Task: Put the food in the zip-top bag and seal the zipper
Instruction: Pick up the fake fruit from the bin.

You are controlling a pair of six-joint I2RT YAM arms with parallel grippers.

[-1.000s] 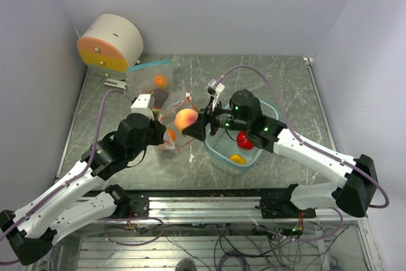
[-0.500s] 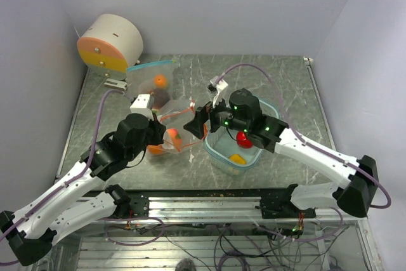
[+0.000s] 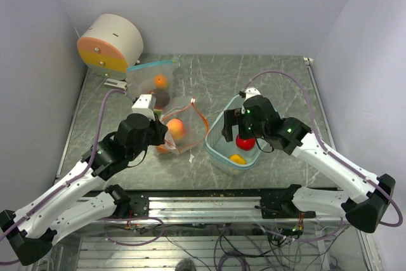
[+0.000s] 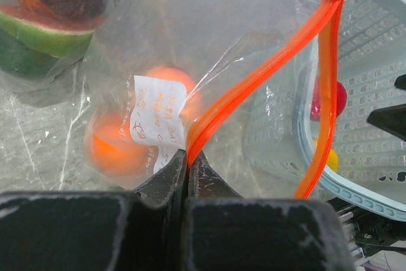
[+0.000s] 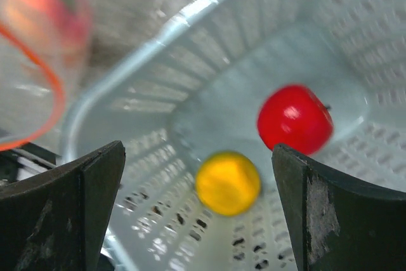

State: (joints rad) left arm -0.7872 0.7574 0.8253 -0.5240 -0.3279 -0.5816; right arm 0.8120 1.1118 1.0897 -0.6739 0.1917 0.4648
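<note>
A clear zip-top bag [image 3: 185, 126] with an orange zipper [image 4: 266, 73] lies open at mid-table. My left gripper [image 3: 164, 136] [image 4: 187, 158] is shut on its zipper edge. Inside the bag rest a peach fruit [image 3: 176, 129] and blurred orange food [image 4: 111, 145]. My right gripper [image 3: 237, 130] [image 5: 200, 202] hangs open over the pale teal tub [image 3: 219, 150] with nothing between its fingers. In the tub lie a red fruit [image 5: 295, 118] [image 3: 244, 141] and a yellow one [image 5: 228, 182] [image 3: 237, 158].
A second clear bag [image 3: 154, 79] at the back left holds an orange piece, a dark maroon one and a green-rinded piece [image 4: 38, 39]. A round cream, orange and yellow drum [image 3: 109, 44] stands in the back left corner.
My right gripper has let the peach fruit go into the bag, opened wide and moved right to above the tub. The left gripper has kept its hold on the zipper edge.
</note>
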